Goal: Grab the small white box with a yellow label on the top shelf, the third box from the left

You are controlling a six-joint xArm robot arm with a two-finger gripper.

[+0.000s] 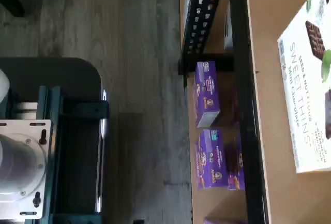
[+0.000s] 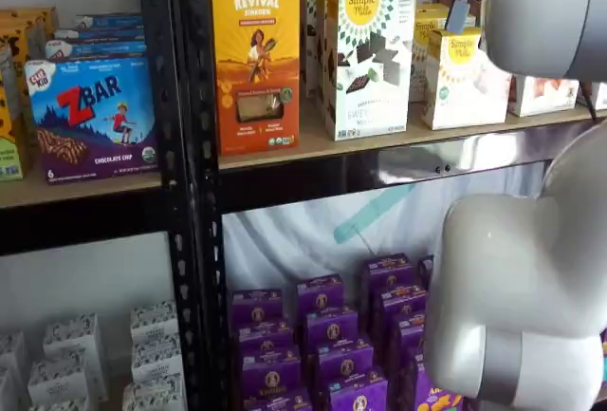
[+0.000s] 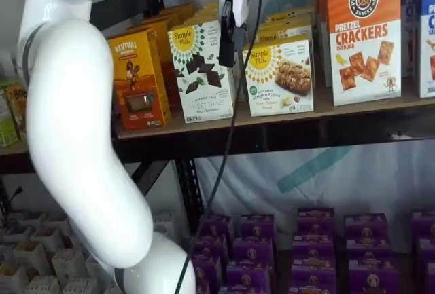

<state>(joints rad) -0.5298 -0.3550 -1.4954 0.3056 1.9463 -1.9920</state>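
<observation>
The small white box with the round yellow Simple Mills label stands on the top shelf in both shelf views [image 2: 463,79] [image 3: 280,77], right of a taller white Simple Mills box [image 3: 202,70]. The top shelf is a tan board with a dark front rail [image 2: 379,169] [image 3: 285,134], and its board also shows in the wrist view [image 1: 269,131]. My gripper [image 3: 227,56] hangs in front of the shelf, its black fingers over the gap between the tall box and the small box. The fingers show as one dark shape with no plain gap. Nothing is held.
An orange Revival box [image 2: 254,60] stands left of the tall Simple Mills box [image 2: 368,55]. A pretzel crackers box [image 3: 363,32] stands to the right. Purple boxes [image 3: 306,246] fill the lower shelf. The white arm [image 3: 75,138] blocks much of both shelf views.
</observation>
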